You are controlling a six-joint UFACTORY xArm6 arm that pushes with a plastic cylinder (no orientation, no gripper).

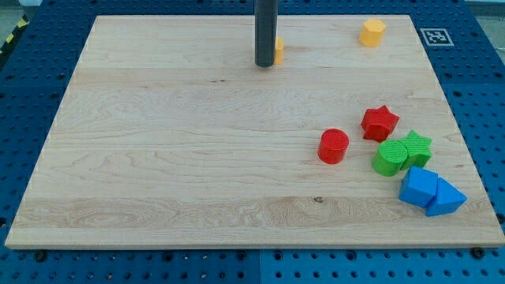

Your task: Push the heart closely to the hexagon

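My tip [265, 65] sits at the board's [158, 158] top centre, in front of a yellow block [278, 50], mostly hidden; heart shape not confirmable. No jaws: bare rod, holding nothing. Yellow hexagon [372, 32] well apart, toward the view's top right.

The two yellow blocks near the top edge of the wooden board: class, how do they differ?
The yellow hexagon block shows whole and stands alone towards the view's top right; the other yellow block is mostly hidden behind my tip, so its shape cannot be made out. The hexagon lies far from my tip; the hidden block sits right behind it. Both are yellow and near the board's top edge.
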